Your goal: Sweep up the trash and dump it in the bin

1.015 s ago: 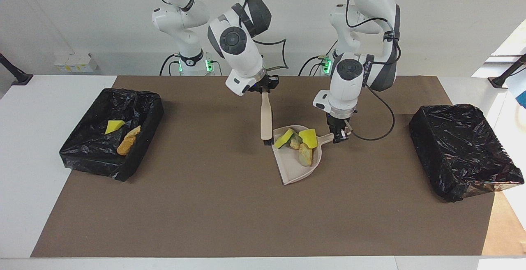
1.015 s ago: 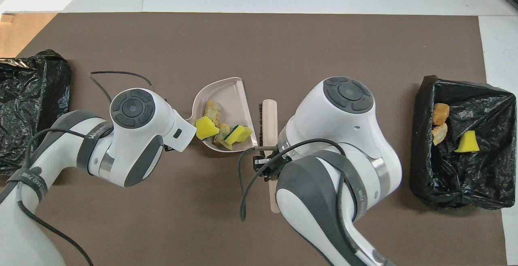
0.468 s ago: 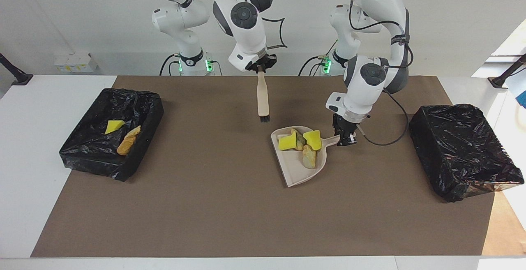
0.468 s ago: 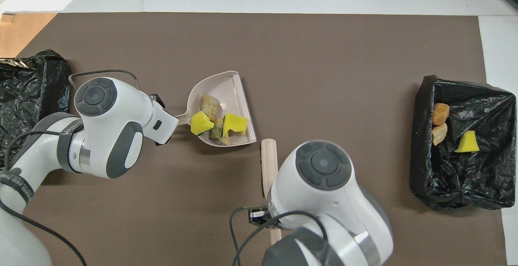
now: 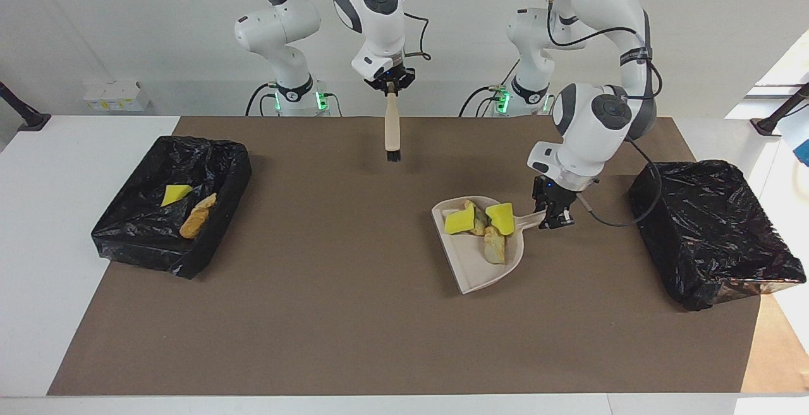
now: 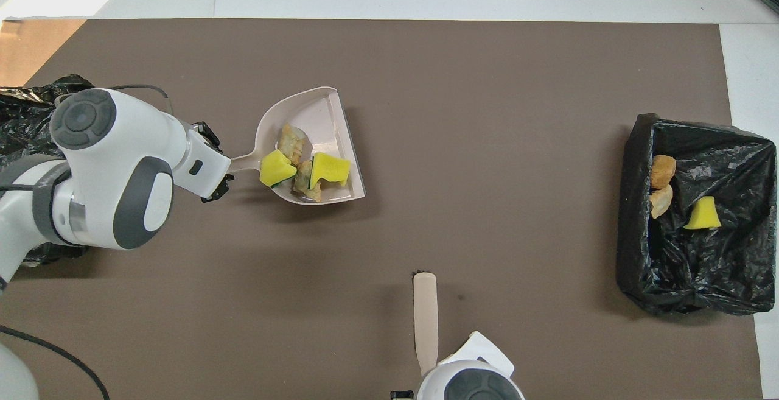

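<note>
A white table (image 5: 38, 225) carries a brown mat (image 5: 354, 314) over most of its top. A plain white wall (image 5: 126, 30) stands at the robots' end, lit evenly. A small white box (image 5: 117, 96) sits where wall meets table, at the right arm's end. 2 dark brackets (image 5: 22, 112) (image 5: 780, 112) grip the table's edges.

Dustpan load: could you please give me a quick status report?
Left gripper shut on dustpan handle, four scraps aboard. Right gripper holds brush raised. Three scraps already binned. Nothing in the way.
</note>
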Robot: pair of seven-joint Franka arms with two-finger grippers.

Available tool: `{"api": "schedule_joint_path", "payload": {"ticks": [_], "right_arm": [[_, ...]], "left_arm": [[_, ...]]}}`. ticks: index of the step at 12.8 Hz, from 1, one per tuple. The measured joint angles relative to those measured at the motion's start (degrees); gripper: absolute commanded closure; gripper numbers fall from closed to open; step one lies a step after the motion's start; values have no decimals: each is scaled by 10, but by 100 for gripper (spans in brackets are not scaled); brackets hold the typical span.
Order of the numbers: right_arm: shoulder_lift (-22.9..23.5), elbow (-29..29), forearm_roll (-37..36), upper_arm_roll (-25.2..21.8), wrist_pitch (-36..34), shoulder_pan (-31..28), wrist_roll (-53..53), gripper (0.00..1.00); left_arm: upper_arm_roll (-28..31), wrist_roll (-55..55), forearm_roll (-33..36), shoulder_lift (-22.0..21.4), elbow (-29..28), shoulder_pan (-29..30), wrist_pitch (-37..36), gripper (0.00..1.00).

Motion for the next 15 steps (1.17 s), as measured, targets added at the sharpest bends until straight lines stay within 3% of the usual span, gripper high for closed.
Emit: {"api": "schedule_joint_path", "payload": {"ticks": [7,11,13,14,15], "right_arm": [[11,-88,0,0,114,43,16,100],[47,-99,0,0,144,57,16,100],[53,-98,0,0,145,58,16,86],[53,-97,0,0,145,57,16,84],[55,-96,0,0,145,57,16,72]], "left_arm": [[3,90,0,42,158,108,-129,100],[3,159,0,74,207,172,-144,100],[3,198,0,81,220,203,-149,100],[3,220,0,85,232,219,-159,100],[3,245,0,88,247,236,-172,100]]}}
